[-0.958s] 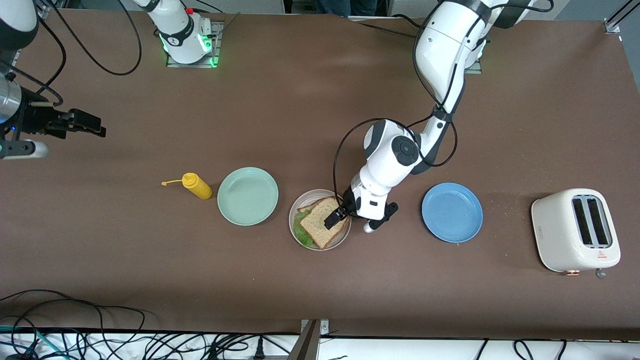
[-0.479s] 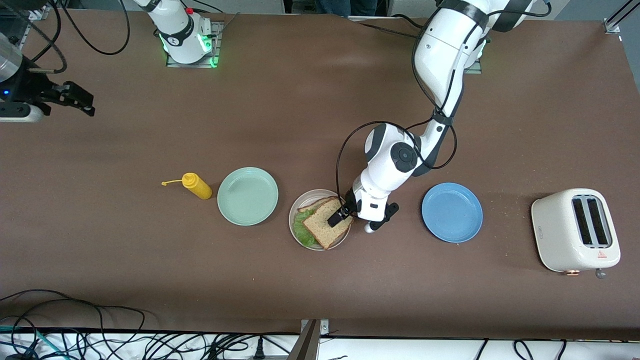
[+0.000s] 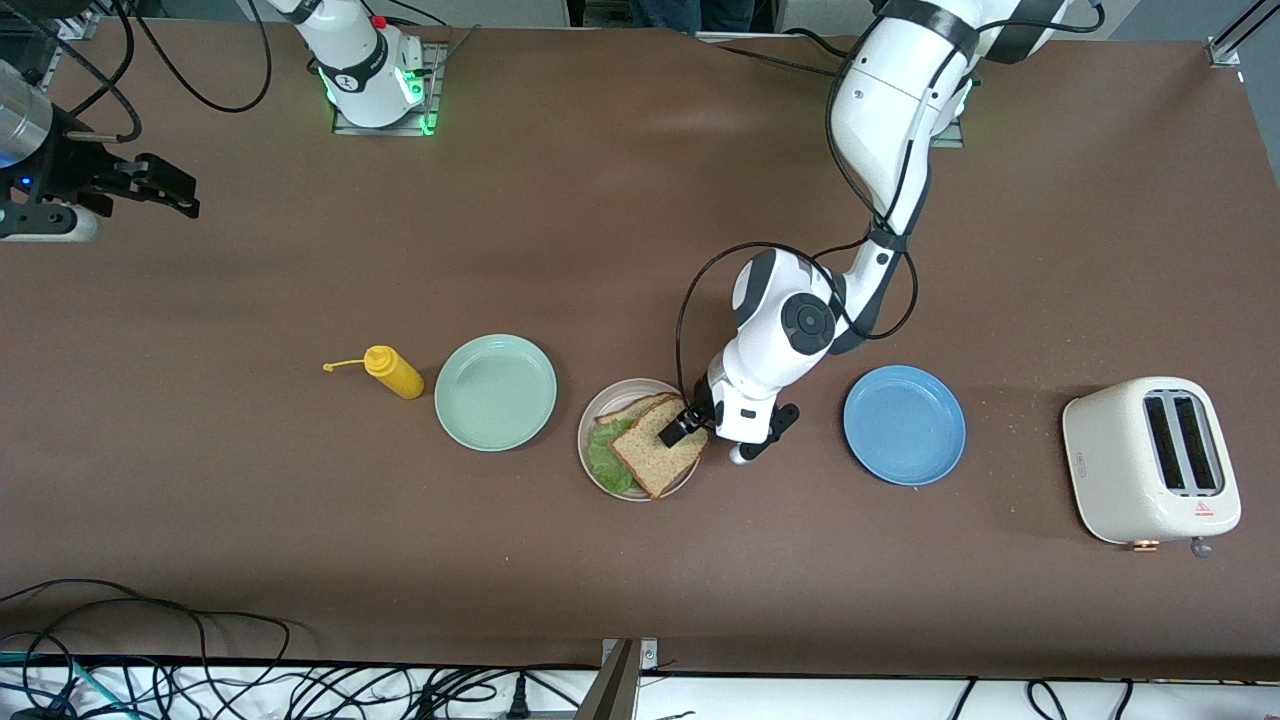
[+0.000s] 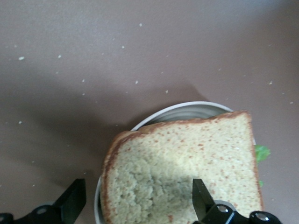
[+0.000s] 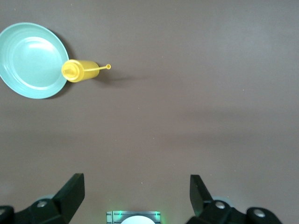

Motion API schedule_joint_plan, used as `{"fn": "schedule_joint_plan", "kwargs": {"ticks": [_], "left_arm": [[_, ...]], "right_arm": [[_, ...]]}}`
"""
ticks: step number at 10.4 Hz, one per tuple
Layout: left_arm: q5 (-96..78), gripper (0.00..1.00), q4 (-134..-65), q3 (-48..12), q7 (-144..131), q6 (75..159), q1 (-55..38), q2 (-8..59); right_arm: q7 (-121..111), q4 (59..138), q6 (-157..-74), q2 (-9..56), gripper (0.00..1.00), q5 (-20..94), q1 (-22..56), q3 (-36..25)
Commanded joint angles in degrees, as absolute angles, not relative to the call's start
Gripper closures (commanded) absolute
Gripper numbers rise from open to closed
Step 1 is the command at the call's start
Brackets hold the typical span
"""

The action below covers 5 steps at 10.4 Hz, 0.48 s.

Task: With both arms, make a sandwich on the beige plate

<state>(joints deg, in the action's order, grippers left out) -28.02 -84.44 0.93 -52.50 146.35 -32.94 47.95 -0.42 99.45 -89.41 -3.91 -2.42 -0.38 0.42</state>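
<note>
From the front, the brown-bread sandwich with green lettuce (image 3: 645, 448) lies on the round beige plate (image 3: 592, 415). The black left gripper (image 3: 684, 424) hovers over it. The black right gripper (image 3: 165, 187) waits over bare table.

Left wrist: fingers (image 4: 74, 200) spread, grasping nothing.

Right wrist: fingers (image 5: 72, 192) spread, empty.

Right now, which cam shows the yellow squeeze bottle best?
The right wrist view: the yellow squeeze bottle is seen whole from above, nozzle clear, beside the mint green plate. The front view shows it smaller, also unobstructed. The left wrist view misses it, showing only the sandwich.
</note>
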Motion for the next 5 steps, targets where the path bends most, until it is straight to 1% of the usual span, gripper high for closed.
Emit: {"fn": "schedule_joint_plan", "kwargs": {"ticks": [1, 3, 5], "left_arm": [[-27.6, 0.00, -85.0, 1.5, -51.8, 142.7, -32.8, 46.8], [-27.6, 0.00, -84.4, 2.4, -51.6, 139.4, -32.4, 45.1], [-27.6, 0.00, -84.2, 2.4, -51.8, 138.1, -31.2, 42.1]], "right_arm": [[-0.2, 97.4, -91.0, -2.7, 0.00, -1.4, -2.2, 1.4], [-0.2, 97.0, -91.5, -2.8, 0.00, -0.9, -1.9, 1.3], [-0.2, 96.9, -91.7, -3.0, 0.00, -0.9, -1.9, 1.3]]}}
